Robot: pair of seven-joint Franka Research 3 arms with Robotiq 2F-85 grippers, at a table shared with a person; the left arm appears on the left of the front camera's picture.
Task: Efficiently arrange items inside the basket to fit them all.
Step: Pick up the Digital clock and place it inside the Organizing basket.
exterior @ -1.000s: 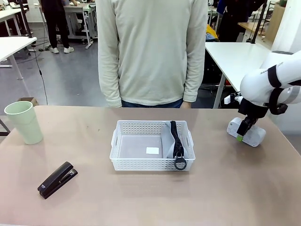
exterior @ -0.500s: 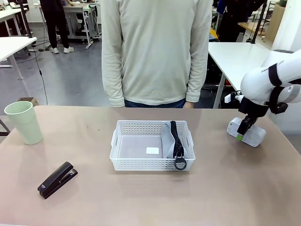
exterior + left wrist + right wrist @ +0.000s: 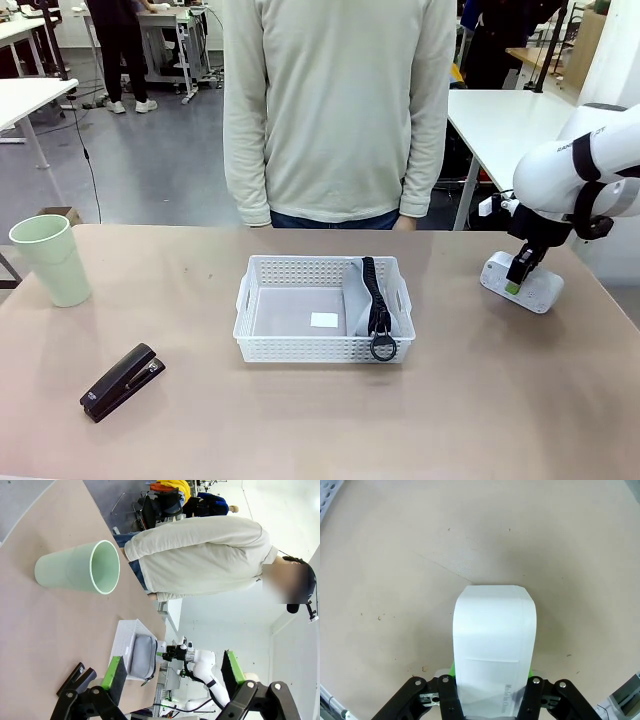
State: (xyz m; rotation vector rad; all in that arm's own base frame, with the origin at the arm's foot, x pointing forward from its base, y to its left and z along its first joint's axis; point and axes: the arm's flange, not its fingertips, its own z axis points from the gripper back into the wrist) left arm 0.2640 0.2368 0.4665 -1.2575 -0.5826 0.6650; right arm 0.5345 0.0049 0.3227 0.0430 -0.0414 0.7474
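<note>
- While a person point(image 3: 335, 110) is standing at the far side of the table point(image 3: 480, 410), the right gripper point(image 3: 514, 280) is now pinching the white box point(image 3: 540, 292). A second ago its fingers were standing apart around that box.
- From the right wrist, the box is sitting squarely between the two fingers and sticking out past their tips, with a green pad point(image 3: 452, 669) pressing against its side.
- The box is staying about where it was, at the right end of the table, well apart from the basket point(image 3: 300, 348). Whether it is already clearing the tabletop, I cannot tell.
- That closing is securing the pick-up, I judge, so the carry across to the basket is coming next.
- The pouch point(image 3: 357, 300) is already standing on edge along the basket's right wall, leaving most of the floor bare to its left.
- The stapler point(image 3: 122, 382) is lying near the front left of the table, and the cup point(image 3: 52, 260) is standing upright at the far left. Both are waiting outside the basket.
- The left gripper point(image 3: 172, 674) is hanging with its fingers wide apart, holding nothing.
</note>
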